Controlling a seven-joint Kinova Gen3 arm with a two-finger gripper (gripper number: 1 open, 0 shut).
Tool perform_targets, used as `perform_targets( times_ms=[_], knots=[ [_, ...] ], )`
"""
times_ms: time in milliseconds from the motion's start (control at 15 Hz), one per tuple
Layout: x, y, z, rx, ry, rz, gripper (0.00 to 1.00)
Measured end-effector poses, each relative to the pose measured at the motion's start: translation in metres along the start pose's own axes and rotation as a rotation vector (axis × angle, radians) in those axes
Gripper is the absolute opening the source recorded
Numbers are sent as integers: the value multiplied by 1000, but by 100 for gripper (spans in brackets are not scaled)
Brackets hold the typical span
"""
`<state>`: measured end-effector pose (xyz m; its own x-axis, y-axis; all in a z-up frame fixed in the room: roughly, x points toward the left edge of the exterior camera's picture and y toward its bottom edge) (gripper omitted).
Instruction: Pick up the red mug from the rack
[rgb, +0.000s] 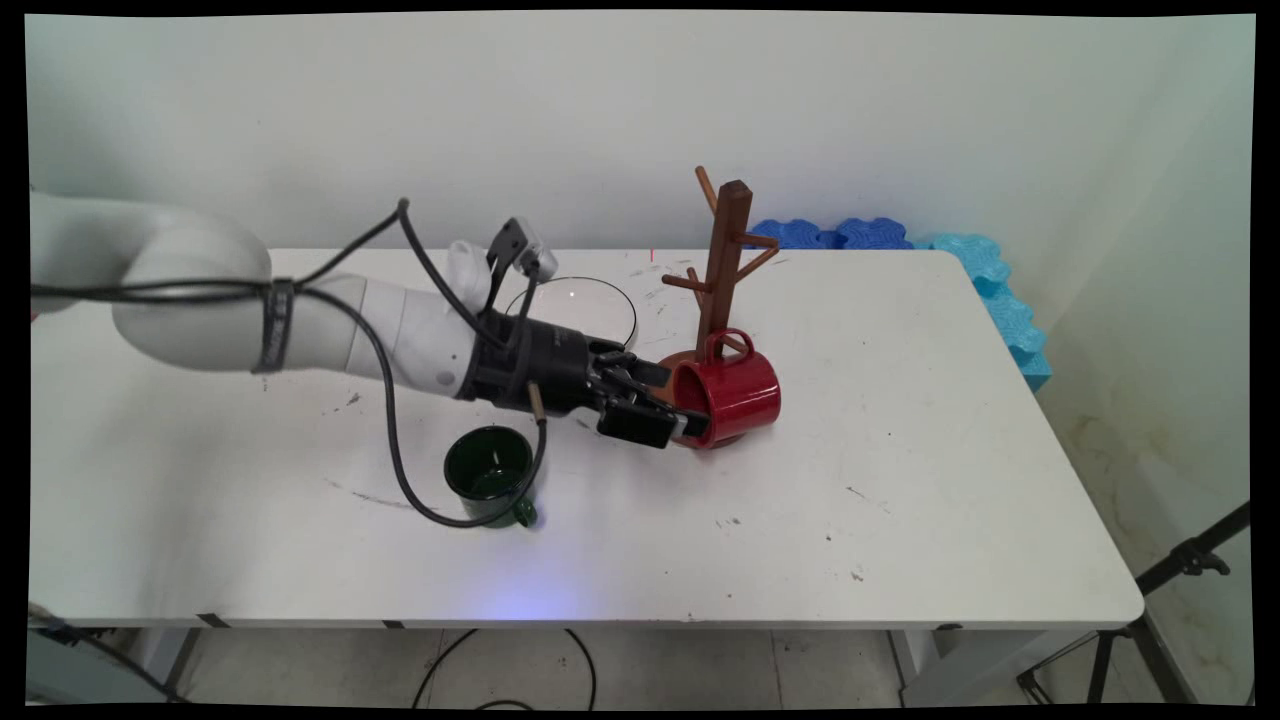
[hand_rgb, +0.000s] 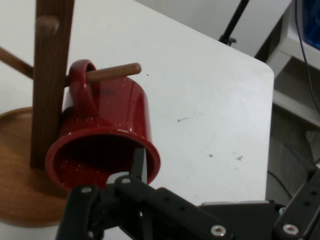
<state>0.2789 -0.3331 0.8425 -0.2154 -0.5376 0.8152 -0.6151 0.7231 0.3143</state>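
A red mug (rgb: 735, 390) lies tilted on its side against a brown wooden mug tree (rgb: 725, 260), its mouth turned toward my arm. In the hand view the red mug's (hand_rgb: 107, 125) handle is looped over a low peg (hand_rgb: 112, 72) of the tree (hand_rgb: 47, 85). My black gripper (rgb: 690, 420) reaches in from the left and is open at the lower rim of the mug. One finger (hand_rgb: 138, 162) crosses the rim, and the gripper (hand_rgb: 142, 172) sits right at the mug's mouth. The mug hangs just above the tree's round base (hand_rgb: 20, 195).
A dark green mug (rgb: 490, 475) stands upright below my wrist, with a black cable looping round it. A clear round plate (rgb: 590, 300) lies behind the arm. Blue foam pieces (rgb: 900, 240) line the far right corner. A tripod leg (rgb: 1180, 560) stands right of the table.
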Motion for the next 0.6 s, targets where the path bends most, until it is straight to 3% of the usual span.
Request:
perform_targets(
  times_ms=[600],
  knots=[
    [-36,-13,18,45,83,-63,100]
  ],
)
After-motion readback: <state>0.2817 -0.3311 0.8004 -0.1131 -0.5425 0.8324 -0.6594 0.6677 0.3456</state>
